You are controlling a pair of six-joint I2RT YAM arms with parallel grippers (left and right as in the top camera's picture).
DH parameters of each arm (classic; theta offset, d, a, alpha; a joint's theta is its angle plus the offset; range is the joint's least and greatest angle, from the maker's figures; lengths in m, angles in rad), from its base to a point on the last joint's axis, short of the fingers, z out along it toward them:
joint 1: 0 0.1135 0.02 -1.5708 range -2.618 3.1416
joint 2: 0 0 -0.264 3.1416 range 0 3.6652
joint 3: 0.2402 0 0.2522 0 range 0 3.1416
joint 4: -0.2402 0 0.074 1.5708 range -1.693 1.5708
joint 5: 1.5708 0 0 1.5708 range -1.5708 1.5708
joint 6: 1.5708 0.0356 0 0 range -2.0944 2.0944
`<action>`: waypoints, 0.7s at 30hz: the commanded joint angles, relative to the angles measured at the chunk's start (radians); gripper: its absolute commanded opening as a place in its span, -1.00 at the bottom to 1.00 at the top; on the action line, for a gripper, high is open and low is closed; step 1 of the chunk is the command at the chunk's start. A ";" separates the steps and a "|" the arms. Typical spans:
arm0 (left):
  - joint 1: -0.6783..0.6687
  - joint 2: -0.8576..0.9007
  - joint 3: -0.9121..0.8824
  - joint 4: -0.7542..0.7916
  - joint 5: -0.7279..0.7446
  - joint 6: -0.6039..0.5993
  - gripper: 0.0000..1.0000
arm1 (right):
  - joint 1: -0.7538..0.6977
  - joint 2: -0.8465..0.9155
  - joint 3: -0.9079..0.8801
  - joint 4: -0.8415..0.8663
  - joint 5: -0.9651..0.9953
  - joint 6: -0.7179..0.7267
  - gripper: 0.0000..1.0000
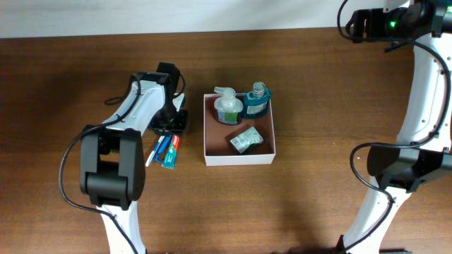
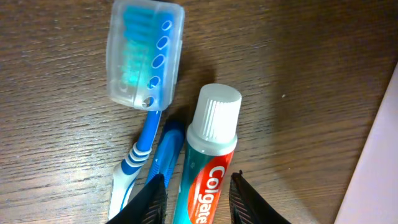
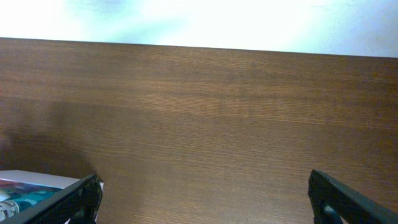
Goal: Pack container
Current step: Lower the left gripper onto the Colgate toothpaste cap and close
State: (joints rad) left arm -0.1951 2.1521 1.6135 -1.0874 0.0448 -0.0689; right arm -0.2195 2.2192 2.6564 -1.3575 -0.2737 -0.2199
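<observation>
Left of the container [image 1: 240, 159], which sits on the table between the two arms, the left gripper [image 2: 199, 180] straddles a Colgate toothpaste tube [image 2: 208, 155]. Whether its jaws clamp the tube cannot be told. A capped toothbrush [image 2: 144, 56] lies just beside the tube, and its handle risks being pinched or dragged along. Well right of the container, the right gripper [image 3: 204, 180] hangs with jaws wide apart.

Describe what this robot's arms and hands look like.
The left arm and right arm have white tubular links, bulky black joints and looping black cables. A small green light glows on the right arm. The left hand and right hand each show two black fingers.
</observation>
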 commanded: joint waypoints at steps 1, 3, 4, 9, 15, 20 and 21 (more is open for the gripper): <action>-0.015 0.013 0.019 0.003 -0.023 0.005 -0.31 | -0.003 -0.003 0.005 0.003 0.001 0.001 0.98; -0.018 0.013 0.019 0.002 -0.023 0.004 -0.31 | -0.003 -0.002 0.005 0.003 0.001 0.001 0.97; -0.019 0.013 0.019 -0.001 -0.023 0.004 -0.31 | -0.003 -0.003 0.005 0.003 0.001 0.001 0.97; -0.034 0.013 0.019 -0.006 -0.023 0.004 -0.32 | -0.003 -0.003 0.005 0.003 0.001 0.001 0.97; -0.041 0.013 0.019 -0.001 -0.023 -0.008 -0.32 | -0.003 -0.003 0.005 0.003 0.001 0.001 0.97; -0.041 0.013 0.018 0.009 -0.023 -0.036 -0.31 | -0.003 -0.003 0.005 0.003 0.001 0.001 0.97; -0.041 0.013 0.017 0.014 -0.023 -0.036 -0.31 | -0.003 -0.003 0.005 0.003 0.001 0.001 0.97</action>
State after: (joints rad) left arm -0.2344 2.1521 1.6135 -1.0828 0.0284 -0.0811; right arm -0.2195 2.2192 2.6564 -1.3575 -0.2737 -0.2199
